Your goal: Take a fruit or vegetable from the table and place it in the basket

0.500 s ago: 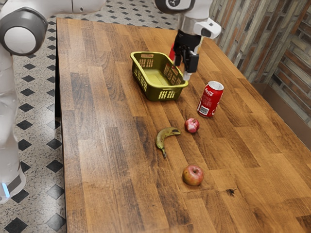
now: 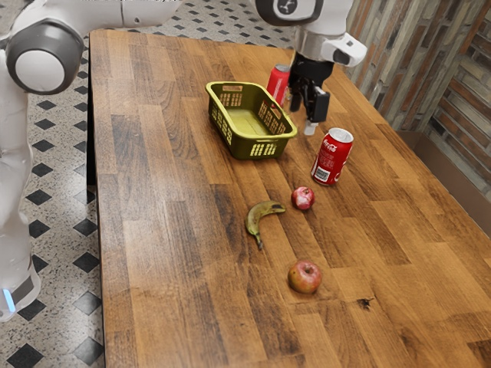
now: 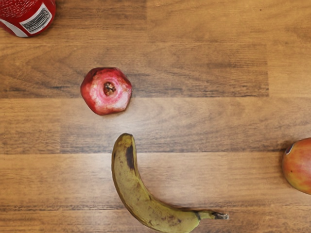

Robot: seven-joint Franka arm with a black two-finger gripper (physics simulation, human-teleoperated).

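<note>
The small red fruit (image 2: 302,198) was on the desk (image 2: 184,268), near the banana (image 2: 259,218); the apple (image 2: 304,277) lay farther from it. We judged the step as reaching for one of these fruits. Our claw (image 2: 310,128) was above the desk, near the basket (image 2: 263,147); if it was apart or together, we could not tell. Next, we needed to align over one fruit, then descend carefully.

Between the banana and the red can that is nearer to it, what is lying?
A small red fruit lies between the banana and that can, touching neither. Both the exterior view and the wrist view show this.
</note>
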